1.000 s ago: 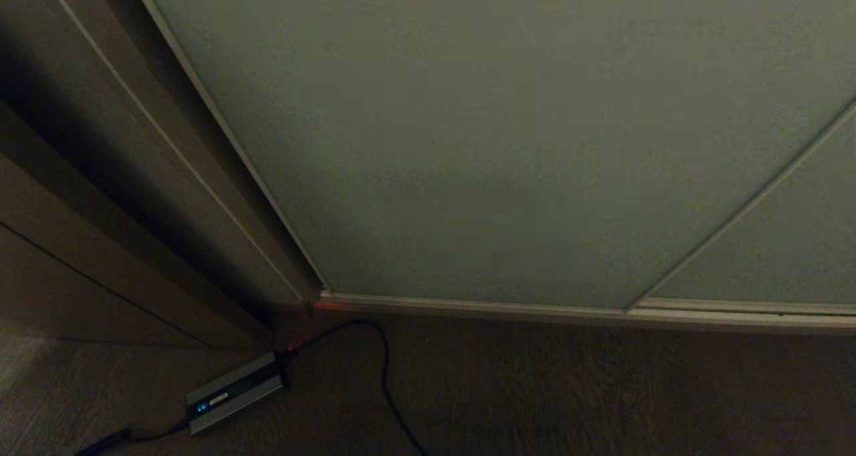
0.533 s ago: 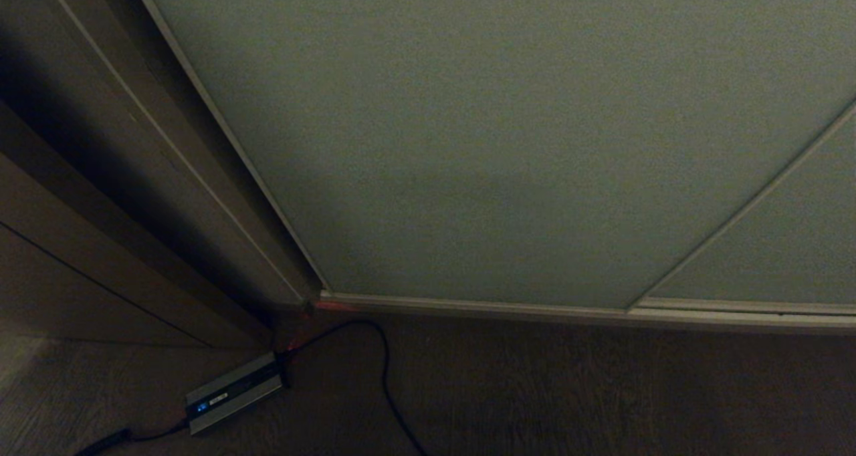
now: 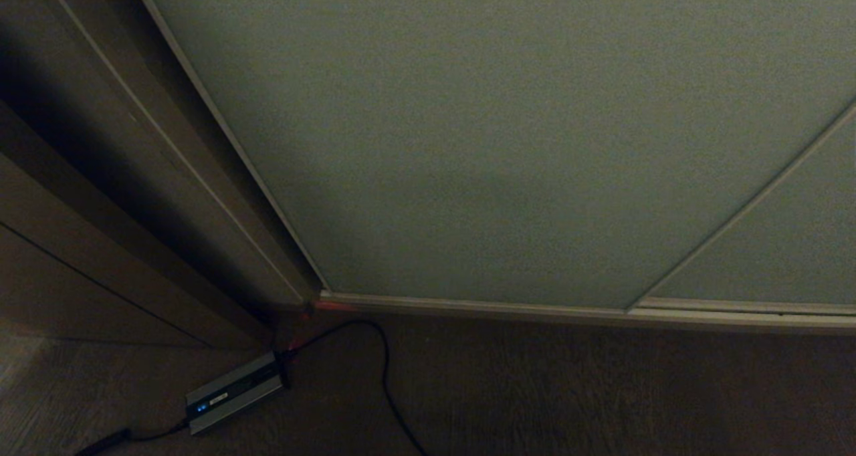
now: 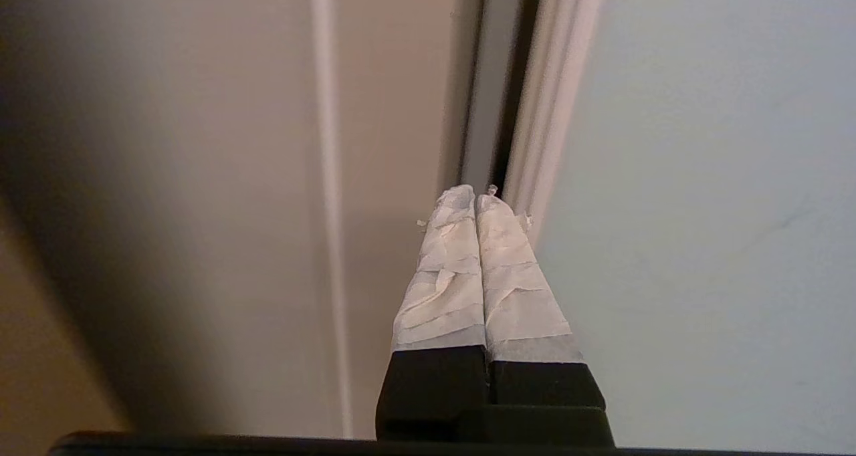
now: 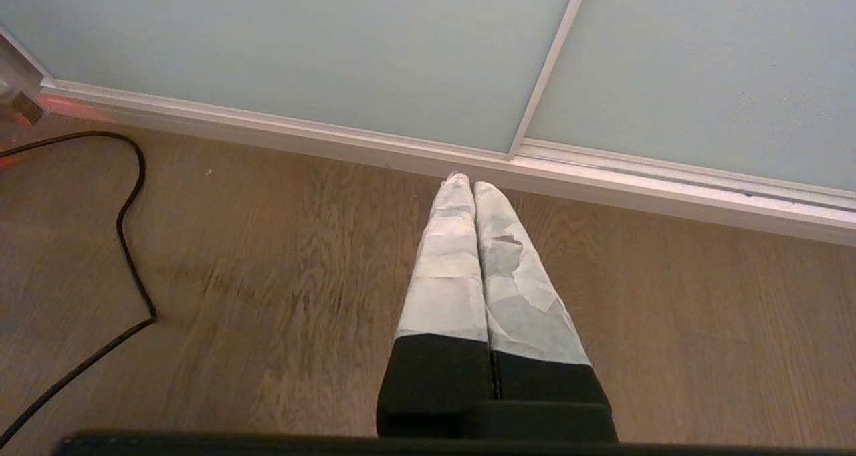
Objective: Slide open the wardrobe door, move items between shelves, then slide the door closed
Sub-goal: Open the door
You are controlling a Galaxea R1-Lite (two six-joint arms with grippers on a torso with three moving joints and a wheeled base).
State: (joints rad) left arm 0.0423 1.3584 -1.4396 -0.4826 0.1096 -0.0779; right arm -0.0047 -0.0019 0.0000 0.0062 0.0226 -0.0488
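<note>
**Wardrobe door shut, both hands pressed closed**

Nearest in the head view lies a dark wood-grain floor (image 3: 602,389). On it, at the near left, a small silver box (image 3: 234,392) with a blue light is seen, and a black cable (image 3: 384,369) curls from it toward the door's corner. Beyond the floor a pale metal floor track (image 3: 501,307) runs left to right. Above it stands the sliding wardrobe door (image 3: 501,142), a matte grey-green panel with a thin light frame; it fills most of the view and is closed against the brown wood panelling (image 3: 100,175) at the left. A second grey-green panel (image 3: 789,242) is seen at the right, behind a slanted frame strip.

The right hand (image 5: 473,183) is seen pointing down at the floor just short of the track, its taped fingers pressed together on nothing. The left hand (image 4: 475,192) is raised at the door's left edge, fingers also pressed together and empty, the tips close to the dark gap between frame and panelling; contact cannot be judged.

Against the earlier head pictures, nothing in the scene is found displaced: door, box and cable lie as before.

Neither arm is caught in the head view. The shelves and the items are hidden behind the closed door, and the door's top is cut off.
</note>
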